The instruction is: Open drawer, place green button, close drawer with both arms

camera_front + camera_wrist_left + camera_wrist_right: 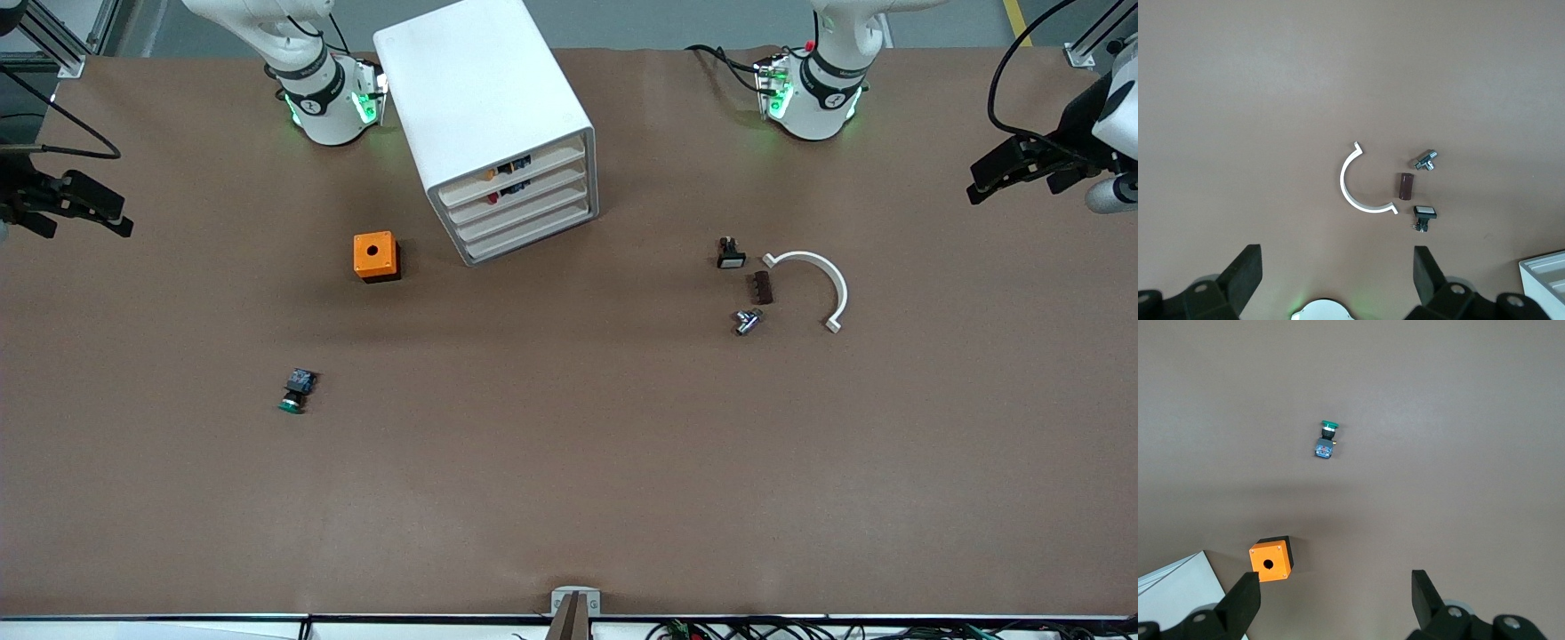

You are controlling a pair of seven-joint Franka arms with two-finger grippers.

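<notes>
Nearest the front camera lies the button [296, 391], on its side on the table [569, 498], green cap toward the camera, nearer to that camera than the cabinet [494, 124] and toward the right arm's end. An orange box [376, 256] sits between button and cabinet, just beside the cabinet.

All four cabinet drawers appear closed. The target drawer [533, 216] is third from the top, and nothing has yet been done.

The right gripper [84, 206] hangs over the table edge, well apart from the cabinet at the right arm's end, fingers spread. The left gripper [1013, 164] hangs over the table edge at the left arm's end, fingers also spread. Both arms wait.

Step in hand: open the drawer.
- Count drawer fronts from the top before committing; they are shallow and closely stacked.
- The cabinet stands skewed, so pull along its own front axis, not square to the table.
- Brace the cabinet top with the free arm; it looks light and may slide.
- Pull far enough to leave room for the button.
</notes>
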